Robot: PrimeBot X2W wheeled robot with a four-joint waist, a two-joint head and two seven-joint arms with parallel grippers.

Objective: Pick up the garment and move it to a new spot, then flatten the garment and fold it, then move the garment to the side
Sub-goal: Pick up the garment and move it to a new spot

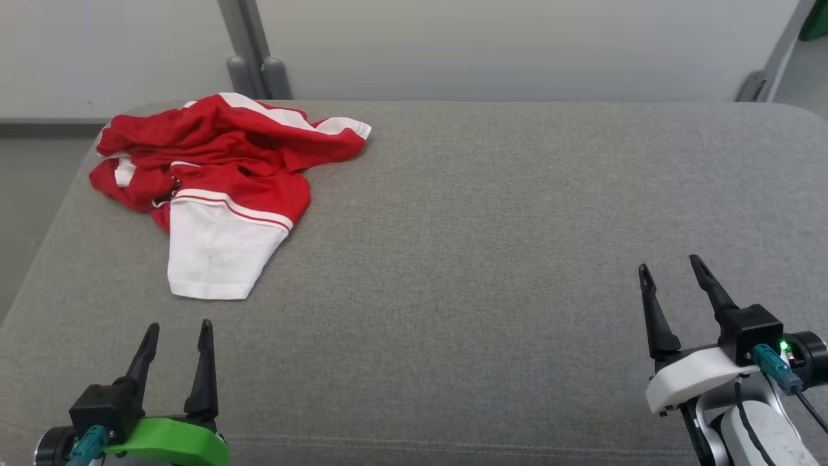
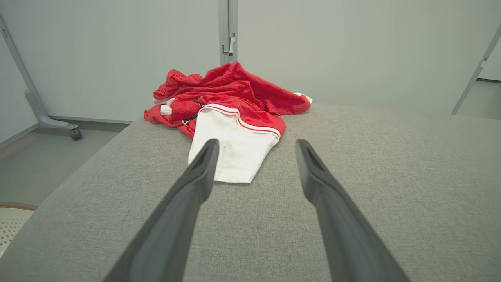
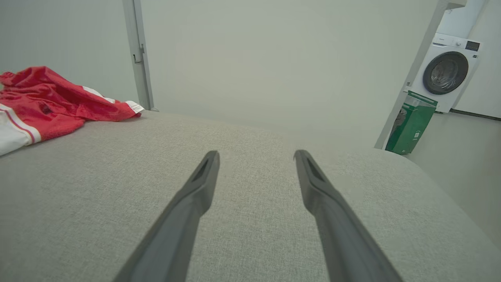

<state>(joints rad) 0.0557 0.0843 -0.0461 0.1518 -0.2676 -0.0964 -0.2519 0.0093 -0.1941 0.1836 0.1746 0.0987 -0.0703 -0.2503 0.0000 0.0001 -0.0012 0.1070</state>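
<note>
Crumpled garment [image 1: 220, 155], folds hiding its shape; left gripper [image 1: 180, 323], right gripper [image 1: 668, 262], both spread

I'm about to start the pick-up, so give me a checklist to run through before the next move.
1. Left pincer open, holding nothing: ok.
2. Right pincer open, holding nothing: ok.
3. Garment ahead of left pincer, nothing between: ok.
4. Room on cushion right of garment for a new spot: ok.
5. Garment's far edge fully on cushion: cannot tell.
</note>
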